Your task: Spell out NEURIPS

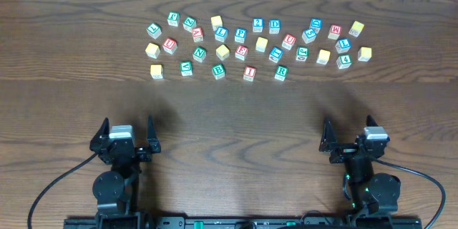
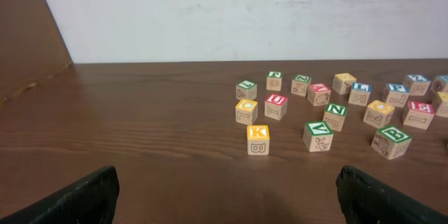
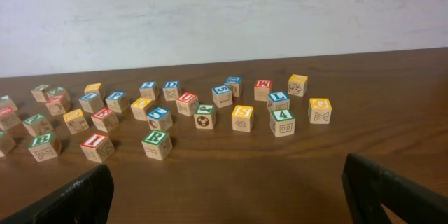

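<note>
Left pincer and right pincer are both parked near the front edge of the worktop, jaws spread wide with nothing between them. The letters are all out in a loose jumbled band toward the far side, well apart from either arm. The green R cube and red I cube sit in the front row near each other. The green N cube is further left, the red U cube is behind the R, and the yellow S cube is off to the right. They're mixed in with the other cubes, in no word order.
</note>
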Robot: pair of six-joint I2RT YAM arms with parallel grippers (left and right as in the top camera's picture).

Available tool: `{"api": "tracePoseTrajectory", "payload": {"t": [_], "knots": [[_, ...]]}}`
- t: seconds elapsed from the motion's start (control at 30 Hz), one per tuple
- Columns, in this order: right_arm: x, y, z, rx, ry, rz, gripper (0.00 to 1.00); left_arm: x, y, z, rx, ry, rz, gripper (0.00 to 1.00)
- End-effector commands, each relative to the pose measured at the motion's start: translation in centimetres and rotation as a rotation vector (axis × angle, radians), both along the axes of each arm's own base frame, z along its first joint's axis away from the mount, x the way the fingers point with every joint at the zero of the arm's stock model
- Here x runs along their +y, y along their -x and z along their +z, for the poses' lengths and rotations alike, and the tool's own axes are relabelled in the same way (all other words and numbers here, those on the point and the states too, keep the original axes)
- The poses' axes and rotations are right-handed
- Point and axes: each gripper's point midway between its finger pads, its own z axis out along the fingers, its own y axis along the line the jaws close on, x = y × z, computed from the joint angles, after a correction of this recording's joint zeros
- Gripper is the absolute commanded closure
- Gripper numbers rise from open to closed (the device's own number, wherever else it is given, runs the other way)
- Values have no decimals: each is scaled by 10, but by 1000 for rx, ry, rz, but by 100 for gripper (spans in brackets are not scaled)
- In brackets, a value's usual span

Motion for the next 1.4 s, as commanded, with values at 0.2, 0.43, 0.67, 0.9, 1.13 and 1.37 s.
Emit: {"api": "tracePoseTrajectory", "payload": {"t": [0.2,0.43,0.67,0.9,1.13,1.37], "knots": [[1,0,-2,4,7,8,1,7,-12,8,20,32,39,2],[1,0,-2,4,7,8,1,8,-33,41,82,35,39,2],[1,0,-2,4,7,8,1,10,-68,108,67,35,33,3],[1,0,-2,4,7,8,1,-2,-100,177,177,57,-42,2],[1,0,-2,4,7,8,1,-11,-152,210,329,88,-110,2],[1,0,-2,4,7,8,1,-23,-220,196,557,84,-152,2]]}}
